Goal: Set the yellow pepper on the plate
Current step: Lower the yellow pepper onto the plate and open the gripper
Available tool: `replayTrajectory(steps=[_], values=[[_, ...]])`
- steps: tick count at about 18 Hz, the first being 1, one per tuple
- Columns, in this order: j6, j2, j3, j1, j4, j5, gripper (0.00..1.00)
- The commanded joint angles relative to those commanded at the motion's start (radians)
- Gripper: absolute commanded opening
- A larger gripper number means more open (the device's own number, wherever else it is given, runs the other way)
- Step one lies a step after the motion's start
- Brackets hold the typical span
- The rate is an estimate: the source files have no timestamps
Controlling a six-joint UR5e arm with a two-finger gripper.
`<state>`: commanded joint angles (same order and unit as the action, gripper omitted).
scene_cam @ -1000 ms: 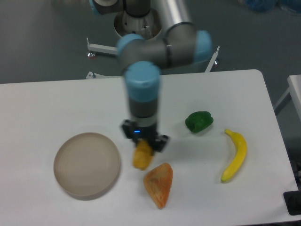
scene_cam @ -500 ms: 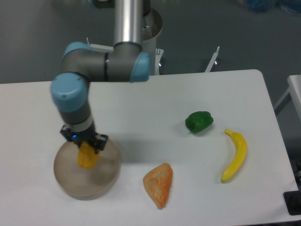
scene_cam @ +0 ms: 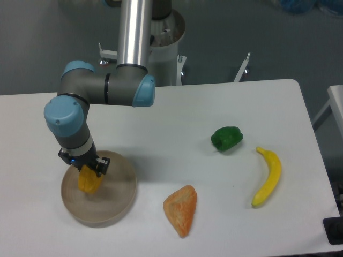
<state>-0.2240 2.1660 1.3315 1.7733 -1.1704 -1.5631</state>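
One yellow pepper (scene_cam: 89,182) pinched in jaws over one plate (scene_cam: 115,201) | one green pepper (scene_cam: 226,138) | one banana (scene_cam: 268,176) | one orange wedge (scene_cam: 181,209)

Gripper (scene_cam: 86,169) downward (fingers clamped), arm bent

A white tabletop (scene_cam: 161,123) with rounded corners carries four things directly — the round beige plate (scene_cam: 115,201) at the left, an orange wedge (scene_cam: 181,210) near the front edge, a green pepper (scene_cam: 226,138) right of centre, and a curved yellow banana (scene_cam: 268,176) just beyond it, toward the right edge.
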Motion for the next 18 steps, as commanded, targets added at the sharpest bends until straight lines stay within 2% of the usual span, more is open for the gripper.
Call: replayTrajectory(steps=[8,11,12,13,14,16,18], values=[[-0.005,0.011,-0.008,0.000,0.002,0.000,0.42],[-0.008,0.015,-0.009,0.000,0.003,-0.005,0.57],[-0.015,0.015,-0.011,0.000,0.002,-0.005,0.68],[-0.020,0.014,-0.011,0.000,0.002,-0.006,0.84],[-0.020,0.014,-0.012,0.002,0.002,-0.005,0.90],[-0.020,0.011,-0.014,0.003,0.002,-0.006,0.98],[-0.020,0.003,-0.017,0.009,0.000,-0.009,1.00]])
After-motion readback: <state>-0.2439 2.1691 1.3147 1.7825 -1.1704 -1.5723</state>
